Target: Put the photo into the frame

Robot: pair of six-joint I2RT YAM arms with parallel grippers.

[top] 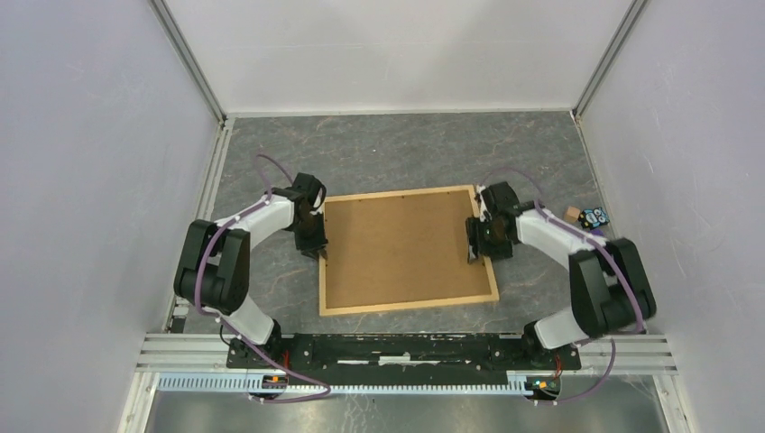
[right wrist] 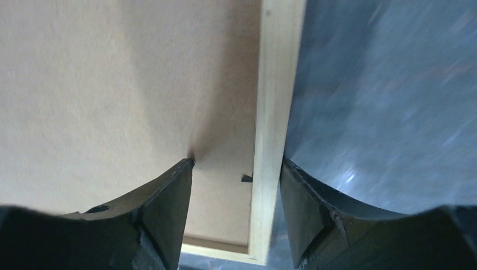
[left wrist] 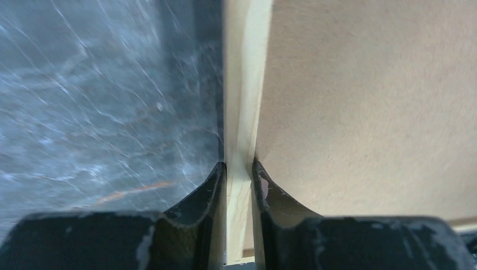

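A: Left claw (left wrist: 239,169), what was it doing?
B: It was clenched on the frame (top: 406,305). Both fingers (left wrist: 209,191) pressed against the left wood strip, one on the outer face and one on the inner.
A: Right claw (right wrist: 237,162)?
B: It was released, with the jaws straddling the right strip. The inner finger (right wrist: 169,194) stood over the brown board (top: 401,248), with a clear gap to the wood. The outer finger (right wrist: 306,197) was on the table side, just beside the strip. I couldn't tell whether it touched.
A: Where was the frame?
B: It lay flat on the grey marbled table (top: 397,149), mid-workspace between the two arms, long sides running left to right. It was slightly skewed, with the far-right corner further back than the far-left.
A: What was inside it?
B: The brown board filled the opening, sitting within the wood strips.
A: Anything else?
B: There were small colourful bits (top: 593,216) by the right wall, well apart from the frame and too small to tell what they were.
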